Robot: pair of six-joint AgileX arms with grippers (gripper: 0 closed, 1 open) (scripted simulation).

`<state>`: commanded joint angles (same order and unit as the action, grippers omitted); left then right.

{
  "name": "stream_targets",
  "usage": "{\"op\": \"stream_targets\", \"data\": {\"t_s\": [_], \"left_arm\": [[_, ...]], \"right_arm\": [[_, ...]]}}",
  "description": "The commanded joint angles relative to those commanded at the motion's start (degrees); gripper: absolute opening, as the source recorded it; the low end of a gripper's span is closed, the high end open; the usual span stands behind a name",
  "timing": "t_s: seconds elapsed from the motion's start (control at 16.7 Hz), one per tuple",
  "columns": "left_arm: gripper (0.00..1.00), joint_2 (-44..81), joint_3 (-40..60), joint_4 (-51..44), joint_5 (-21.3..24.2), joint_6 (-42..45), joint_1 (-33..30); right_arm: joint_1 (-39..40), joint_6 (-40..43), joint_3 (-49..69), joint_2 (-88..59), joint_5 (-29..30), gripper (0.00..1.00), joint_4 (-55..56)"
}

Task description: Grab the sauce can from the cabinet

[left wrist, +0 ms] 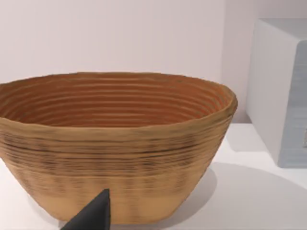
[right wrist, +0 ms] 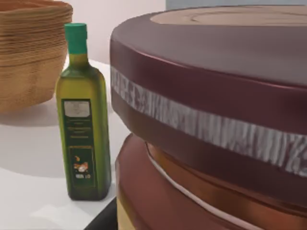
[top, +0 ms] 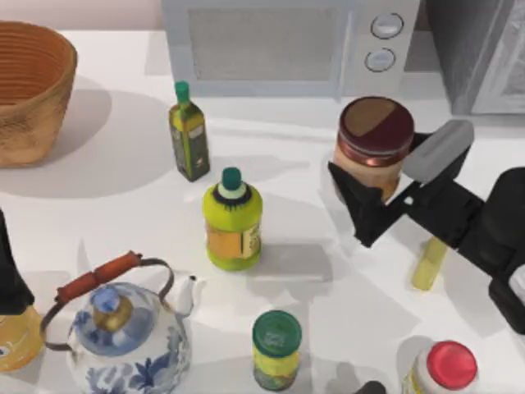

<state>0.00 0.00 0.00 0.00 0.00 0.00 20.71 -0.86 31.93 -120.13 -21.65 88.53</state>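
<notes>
The sauce can (top: 376, 135), short and wide with a maroon-and-tan top and coppery rim, is in front of the microwave, left of the dark grey cabinet (top: 484, 57) at the back right. My right gripper (top: 395, 168) reaches in from the right and is shut on it, one black finger (top: 354, 201) on the can's near left side and a grey finger (top: 439, 150) on its right. The right wrist view looms with the can (right wrist: 206, 120) very close. My left arm (top: 10, 275) is parked at the left edge; one dark fingertip (left wrist: 93, 215) faces the basket.
A woven basket (top: 29, 90) sits back left and a light grey microwave (top: 279, 45) at the back. An olive oil bottle (top: 189, 131), a yellow-green bottle (top: 233, 217), a blue-and-white teapot (top: 123, 336), a green-lidded can (top: 276, 349) and a red-capped container (top: 447, 365) crowd the table.
</notes>
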Motion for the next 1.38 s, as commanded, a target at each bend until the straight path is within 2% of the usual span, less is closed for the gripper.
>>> {"op": "stream_targets", "data": {"t_s": [0.36, 0.84, 1.14, 1.38], "left_arm": [[1.0, 0.0, 0.0, 0.0, 0.0, 0.0, 0.0], [1.0, 0.0, 0.0, 0.0, 0.0, 0.0, 0.0], [1.0, 0.0, 0.0, 0.0, 0.0, 0.0, 0.0], [1.0, 0.0, 0.0, 0.0, 0.0, 0.0, 0.0]], "right_arm": [[0.4, -0.1, 0.7, -0.5, 0.2, 0.0, -0.2], [3.4, 0.1, 13.1, -10.3, 3.6, 0.0, -3.0], [3.8, 0.1, 14.4, -11.2, 3.9, 0.0, -3.3], [3.8, 0.1, 14.4, -11.2, 3.9, 0.3, -3.3]]}}
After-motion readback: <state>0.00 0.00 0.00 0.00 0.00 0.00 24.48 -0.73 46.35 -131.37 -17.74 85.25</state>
